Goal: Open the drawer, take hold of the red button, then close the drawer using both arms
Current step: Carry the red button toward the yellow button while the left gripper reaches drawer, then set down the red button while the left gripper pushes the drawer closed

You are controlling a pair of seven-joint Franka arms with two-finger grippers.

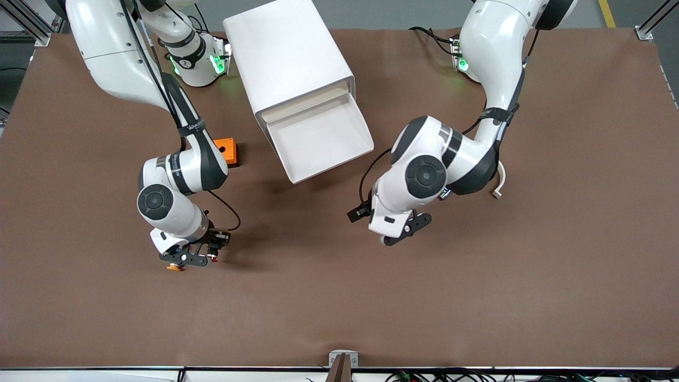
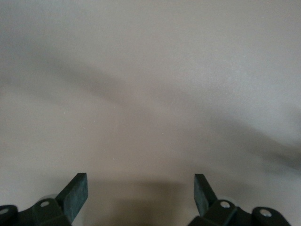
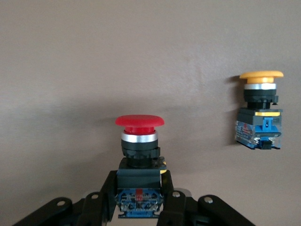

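My right gripper (image 1: 197, 257) is shut on the black body of the red-capped button (image 1: 214, 258), low over the table toward the right arm's end. In the right wrist view the button (image 3: 139, 141) sits between my right gripper's (image 3: 139, 188) fingers, red cap outward and bluish rear block at the jaws. My left gripper (image 1: 404, 229) is open and empty over bare table, nearer the front camera than the drawer; in the left wrist view it (image 2: 141, 193) shows only tabletop between its fingers (image 2: 75, 190). The white drawer (image 1: 323, 139) stands pulled out of its white cabinet (image 1: 289, 58) and looks empty.
The orange-capped twin button (image 1: 173, 267) lies on the table right beside my right gripper; it also shows in the right wrist view (image 3: 260, 113). An orange cube box (image 1: 227, 150) sits between the right arm and the drawer. A beige strip (image 1: 498, 185) lies by the left arm's elbow.
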